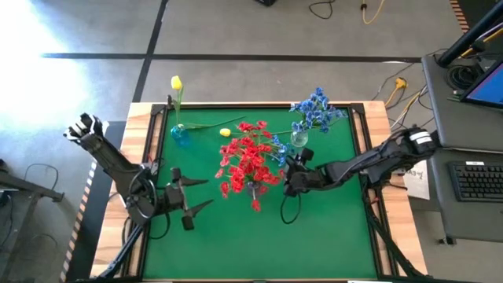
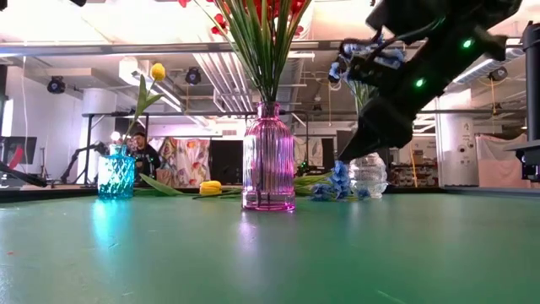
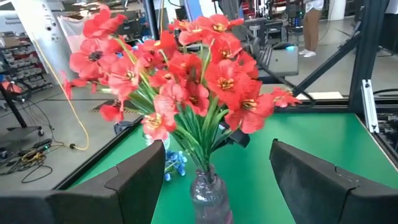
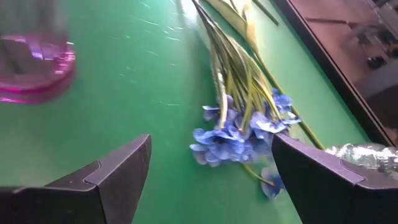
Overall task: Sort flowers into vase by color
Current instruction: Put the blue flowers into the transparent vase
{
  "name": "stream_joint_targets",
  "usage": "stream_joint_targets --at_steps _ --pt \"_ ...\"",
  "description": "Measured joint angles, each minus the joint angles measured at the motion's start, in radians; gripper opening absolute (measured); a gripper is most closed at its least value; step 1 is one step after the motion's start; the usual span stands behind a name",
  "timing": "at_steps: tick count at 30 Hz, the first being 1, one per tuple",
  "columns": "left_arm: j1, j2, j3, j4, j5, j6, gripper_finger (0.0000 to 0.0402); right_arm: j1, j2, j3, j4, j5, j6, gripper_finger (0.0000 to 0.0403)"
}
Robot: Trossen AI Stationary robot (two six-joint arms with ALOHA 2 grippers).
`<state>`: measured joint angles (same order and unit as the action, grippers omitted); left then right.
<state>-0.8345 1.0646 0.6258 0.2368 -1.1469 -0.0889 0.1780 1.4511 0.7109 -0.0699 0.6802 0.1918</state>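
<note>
Red blossoms [image 1: 250, 161] stand in a pink ribbed vase [image 2: 268, 160] at mid-table. Blue blossoms [image 1: 316, 110] fill a clear vase [image 2: 369, 173] near the far edge. One yellow bud [image 1: 176, 82] stands in a teal vase [image 2: 116, 173]. A second yellow bud [image 1: 225, 132] lies on the mat. A loose blue sprig [image 4: 242, 134] lies flat on the mat between the pink and clear vases. My right gripper [image 4: 211, 146] hovers open just above it, slanting down. My left gripper [image 3: 217, 149] is open, left of the pink vase and facing the red blossoms [image 3: 199, 93].
The green mat [image 1: 330, 228] has free room along its near half. Raised dark rails [image 1: 365, 126] frame the table. The three vases stand well apart across the far half, and the red blossoms spread wide over the centre. A person [image 2: 143, 156] shows far behind the table.
</note>
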Motion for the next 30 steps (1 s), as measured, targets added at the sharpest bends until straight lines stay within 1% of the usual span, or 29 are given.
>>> stream_joint_targets --at_steps 7,13,18,23,30 --pt "0.000 -0.026 0.000 -0.045 -0.047 0.001 0.0274 -0.062 0.036 0.000 0.036 -0.024 -0.048 0.0325" --pt "0.000 -0.030 0.000 -0.072 -0.072 0.001 0.0274 -0.088 0.073 0.000 0.082 -0.035 -0.071 0.0324" --pt "0.000 -0.030 0.000 -0.081 -0.075 0.001 0.0274 -0.109 0.104 0.000 0.117 -0.039 -0.087 0.0324" --pt "0.000 -0.030 0.000 -0.084 -0.075 0.001 0.0274 -0.134 0.126 0.000 0.138 -0.084 -0.091 0.0324" --pt "0.000 -0.030 0.000 -0.088 -0.076 -0.002 0.0274 -0.142 0.142 0.000 0.140 -0.086 -0.100 0.0324"
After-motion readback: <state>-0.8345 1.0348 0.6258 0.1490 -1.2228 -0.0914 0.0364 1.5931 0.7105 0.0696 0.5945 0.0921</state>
